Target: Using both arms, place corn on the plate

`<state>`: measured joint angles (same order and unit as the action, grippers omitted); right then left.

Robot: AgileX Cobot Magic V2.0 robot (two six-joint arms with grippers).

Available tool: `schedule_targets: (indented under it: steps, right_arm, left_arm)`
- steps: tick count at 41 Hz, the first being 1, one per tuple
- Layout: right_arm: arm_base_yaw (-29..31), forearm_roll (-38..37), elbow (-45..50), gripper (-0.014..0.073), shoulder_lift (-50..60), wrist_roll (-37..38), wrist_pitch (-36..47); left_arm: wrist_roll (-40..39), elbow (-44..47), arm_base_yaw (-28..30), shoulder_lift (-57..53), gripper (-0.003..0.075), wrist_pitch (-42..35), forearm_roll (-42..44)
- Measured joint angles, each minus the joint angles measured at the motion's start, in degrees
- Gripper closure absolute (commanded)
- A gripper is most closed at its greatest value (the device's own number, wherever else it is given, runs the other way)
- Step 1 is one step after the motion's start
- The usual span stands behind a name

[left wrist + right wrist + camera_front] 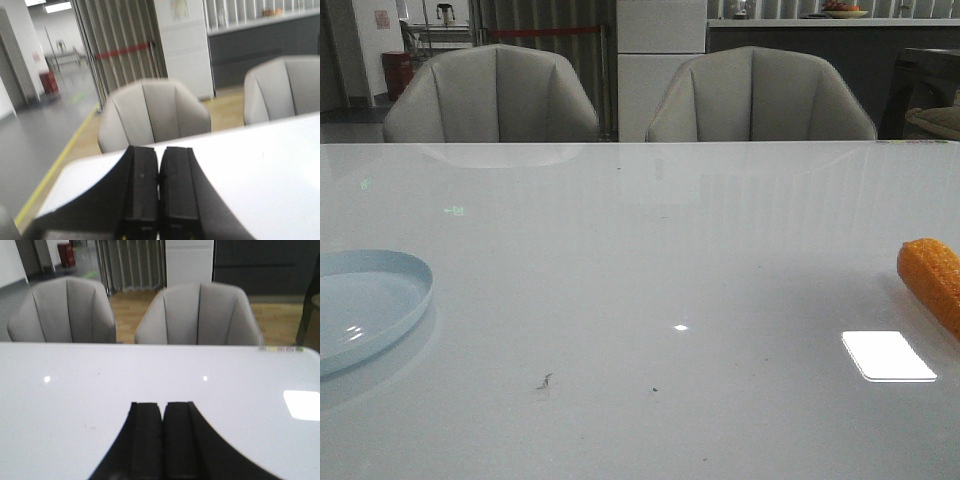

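Two grey chairs (490,95) (760,95) stand at the far edge of the glossy white table (640,260); a wooden floor (132,310) lies beyond.

orange corn (932,282) lies at right edge — pale blue plate (365,305) far left, empty.

You see a glossy white worktop (640,300) filling most of the front view. It carries a bright rectangular glare (888,355) near its right side, a small spot of light (681,327) near the middle, and two dark specks (544,381) toward the near edge. Beyond the far edge stand two grey padded chairs, the left chair (492,95) and the right chair (760,97), side by side, backs upright. Between them you see a white pillar (660,60). Behind the left chair hangs a ribbed curtain (545,25) crossed by a red band. A red bin (396,70) stands at far left, and a dark counter (800,45) runs behind the right chair.
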<state>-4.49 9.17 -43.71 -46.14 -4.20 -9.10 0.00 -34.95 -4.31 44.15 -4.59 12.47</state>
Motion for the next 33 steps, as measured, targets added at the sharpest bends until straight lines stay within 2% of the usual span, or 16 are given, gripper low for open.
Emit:
schedule_targets:
  steps: [6,13,15,17,22,24,27,33]
  right_arm:
    - [0.00,0.00,0.00,0.0538,-6.95,0.00,0.00]
    - [0.00,0.00,0.00,0.0533,-8.85,0.00,0.14]
    - [0.00,0.00,0.00,0.0506,-8.94,0.00,0.18]
    - [0.00,0.00,0.00,0.0459,-8.94,0.00,0.28]
    - [0.00,0.00,0.00,0.0193,-8.94,0.00,0.32]
    - [0.00,0.00,0.00,0.0124,-8.94,0.00,0.32]
    - [0.00,0.00,0.00,0.0084,-8.94,0.00,0.32]
    - [0.00,0.00,0.00,0.0087,-8.94,0.00,0.32]
  left_arm:
    - [0.00,0.00,0.00,6.19,0.0621,0.28,0.00]
    - [0.00,0.00,0.00,8.06,0.0617,0.28,-2.26]
    - [0.00,0.00,0.00,8.06,0.0602,0.28,-2.62]
    - [0.00,0.00,0.00,8.06,0.0564,0.28,-2.91]
    - [0.00,0.00,0.00,8.06,0.0354,0.28,-3.03]
    - [0.00,0.00,0.00,8.18,0.0278,0.28,-3.10]
    - [0.00,0.00,0.00,8.29,0.0217,0.28,-3.16]
    - [0.00,0.00,0.00,8.52,0.0213,0.28,-3.24]
